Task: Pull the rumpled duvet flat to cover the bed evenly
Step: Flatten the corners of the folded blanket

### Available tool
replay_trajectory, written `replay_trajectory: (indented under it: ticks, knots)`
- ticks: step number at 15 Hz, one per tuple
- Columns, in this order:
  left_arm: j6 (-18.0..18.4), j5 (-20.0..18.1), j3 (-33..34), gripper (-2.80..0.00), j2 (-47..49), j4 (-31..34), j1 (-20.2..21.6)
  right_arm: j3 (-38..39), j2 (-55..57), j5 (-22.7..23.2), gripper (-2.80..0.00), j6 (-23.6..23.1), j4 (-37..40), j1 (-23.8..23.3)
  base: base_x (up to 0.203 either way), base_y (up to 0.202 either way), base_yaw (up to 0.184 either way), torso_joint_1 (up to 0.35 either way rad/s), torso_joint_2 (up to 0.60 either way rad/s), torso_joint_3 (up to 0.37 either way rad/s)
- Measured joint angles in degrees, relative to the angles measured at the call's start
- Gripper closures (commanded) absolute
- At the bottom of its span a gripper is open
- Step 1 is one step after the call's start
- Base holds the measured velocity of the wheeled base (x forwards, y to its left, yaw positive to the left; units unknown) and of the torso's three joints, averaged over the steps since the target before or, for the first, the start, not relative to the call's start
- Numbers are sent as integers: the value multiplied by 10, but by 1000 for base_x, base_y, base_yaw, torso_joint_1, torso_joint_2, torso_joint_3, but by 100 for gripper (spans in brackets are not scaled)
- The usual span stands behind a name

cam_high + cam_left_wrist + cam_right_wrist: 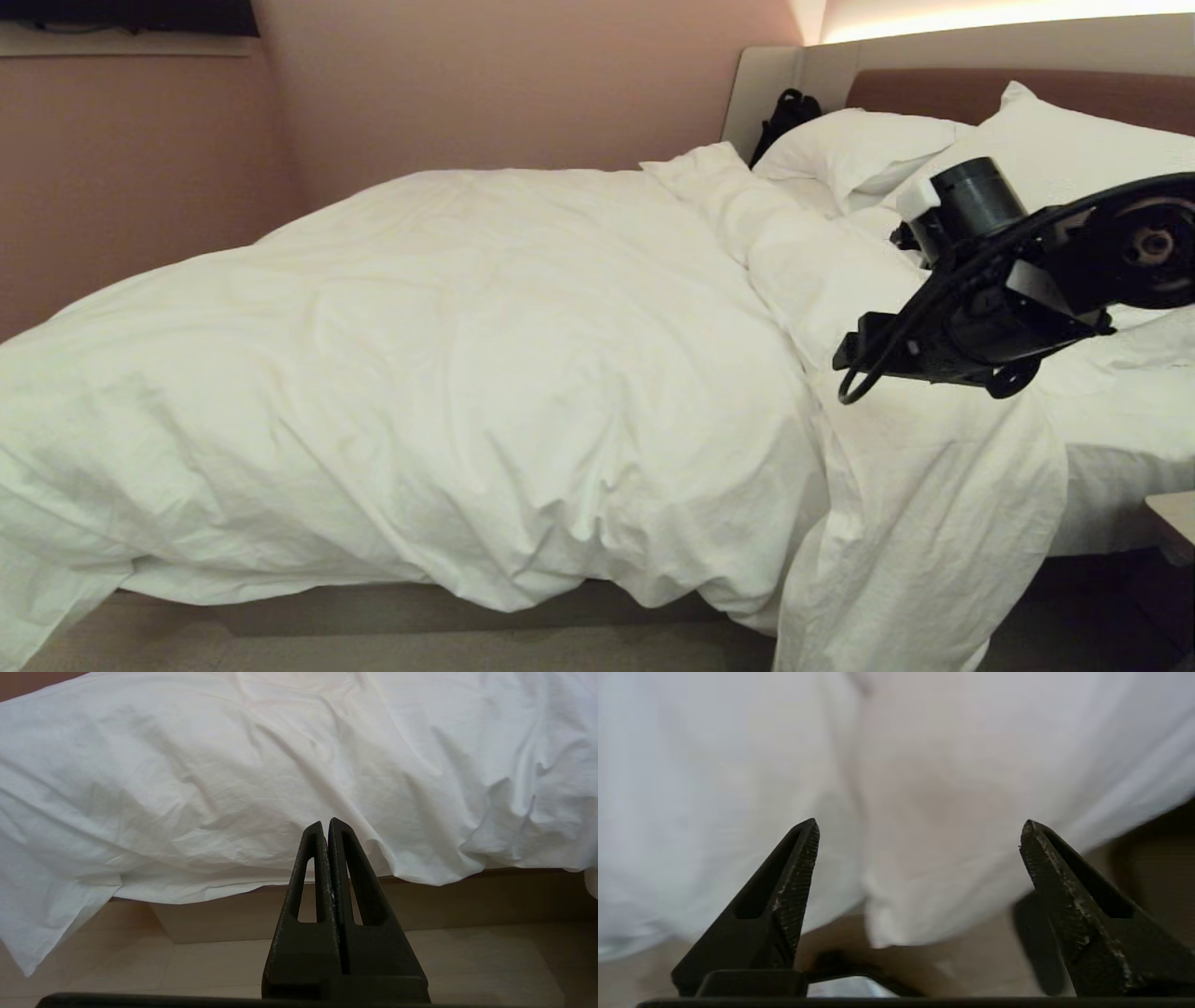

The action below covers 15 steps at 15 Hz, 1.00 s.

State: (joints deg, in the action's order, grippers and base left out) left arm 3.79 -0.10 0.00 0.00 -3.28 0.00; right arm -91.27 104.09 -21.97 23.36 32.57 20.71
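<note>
- Left: noted left gripper [325, 826] low beside near side of bed [280, 914], fingers clenched together on nothing, clear of cloth.
- Found duvet [420, 373] heaped over left and middle of mattress, bulging high, near edge spilling past base toward floor [467, 961].
- Observed a loose corner drooping lowest at far left of near side, below base line.
- Centre right: recorded a long fold running from near edge up toward pillows [859, 149], with a flap hanging down near side almost to floor.
- Right: found right gripper [920, 835] raised over that hanging flap, fingers spread wide and released, nothing between them; cloth just beyond tips.
- Right of fold: saw mattress lying uncovered up to pillows and headboard [934, 89]; coverage judged uneven.
- Dark object [784, 117] noted at far head end; could not identify.
- Handling, as judged: soft, bulky, limp, light for size; likely to drag and bunch rather than slide as one piece; cover probably slippery over filling.
- Recommended hold: hem or corner of hanging flap, pinched through cover and filling together, then drawn right toward uncovered side.
</note>
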Motion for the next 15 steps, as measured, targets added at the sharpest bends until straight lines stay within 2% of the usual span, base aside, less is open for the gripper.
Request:
replay_trajectory:
  ticks: [3,6,10,15]
  knots:
    - [-1,-1,0,0,0,0,0,-38,42,-35,-280,-42,30,-7,0,0,0,0,0,0]
    - [-8,1,0,0,0,0,0,-85,89,-62,-280,-66,42,-12,0,0,0,0,0,0]
    - [-36,5,0,0,0,-2,0,-145,155,-91,-280,-80,45,-14,0,0,0,0,0,0]
    - [-41,6,0,0,0,-2,0,-190,219,-108,-280,-86,59,-15,0,0,0,0,0,0]
